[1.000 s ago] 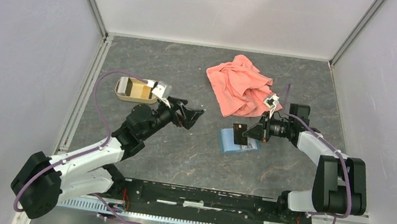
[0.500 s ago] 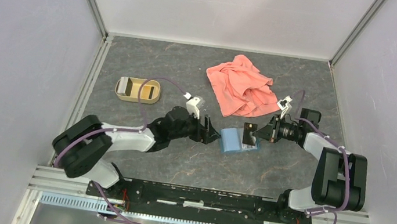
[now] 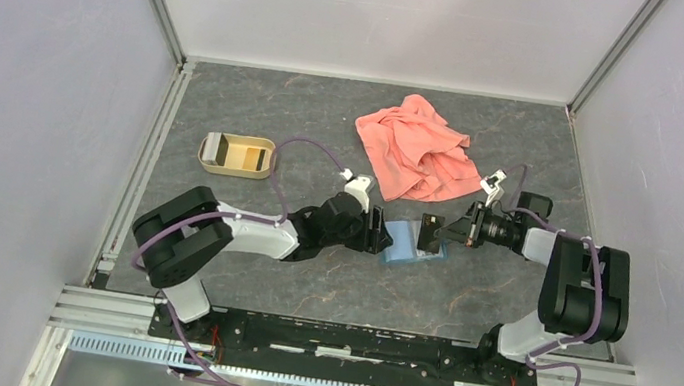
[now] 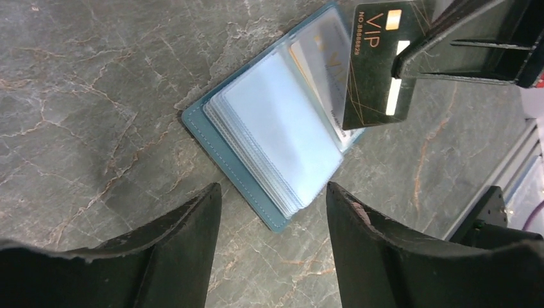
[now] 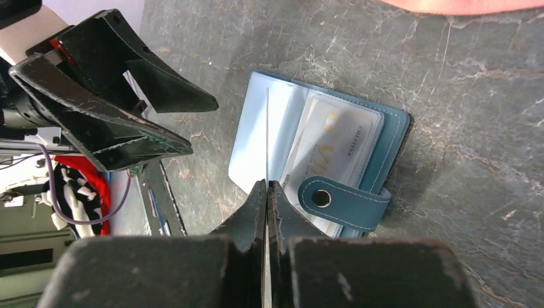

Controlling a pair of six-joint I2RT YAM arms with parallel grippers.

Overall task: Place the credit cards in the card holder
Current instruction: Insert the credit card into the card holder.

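Left gripper swung from tray to holder, mid-frame, jaws spread at its left edge, likely to steady it. Right gripper pinches dark VIP card upright over open sleeves, poised for insertion; another card already sleeved.

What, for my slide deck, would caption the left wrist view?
Open left gripper frames the open card holder; right gripper holds a VIP credit card over it.

The right fingers are pinching a credit card edge-on, just above the open card holder lying on the bench.
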